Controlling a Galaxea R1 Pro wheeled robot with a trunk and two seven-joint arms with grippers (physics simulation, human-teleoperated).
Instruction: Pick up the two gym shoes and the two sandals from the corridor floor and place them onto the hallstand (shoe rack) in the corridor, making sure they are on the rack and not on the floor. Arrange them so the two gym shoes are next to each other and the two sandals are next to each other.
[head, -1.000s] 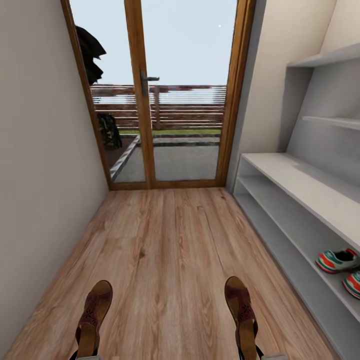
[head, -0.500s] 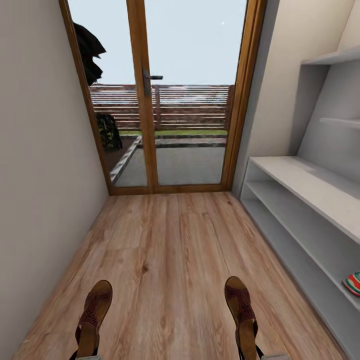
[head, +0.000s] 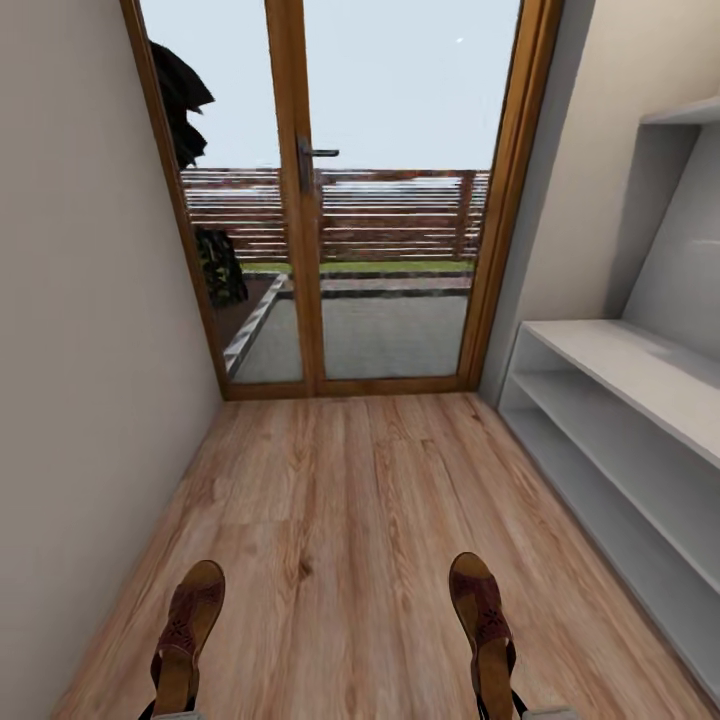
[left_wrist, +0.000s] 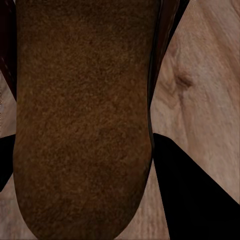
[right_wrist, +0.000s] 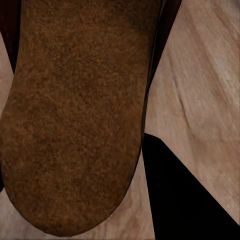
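Sandals, one (head: 186, 630) clamped in the left tool, one (head: 482, 625) in the right tool; no readable writing.

Perforated matt leather sandals (head: 186, 625) with rough suede-like insoles (left_wrist: 82, 120), grainy wood-plank floor (head: 350, 500), smooth matt hallstand (head: 620, 400).

brown sandal (left_wrist: 82, 120) insole up close — wood-plank floor (left_wrist: 200, 90) behind it.

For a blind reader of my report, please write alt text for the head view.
Two brown sandals, left and right, are held out low over a wood floor in a narrow corridor. A pale rack lines the right wall, its visible shelves bare; a glazed door ahead shows a fenced yard.
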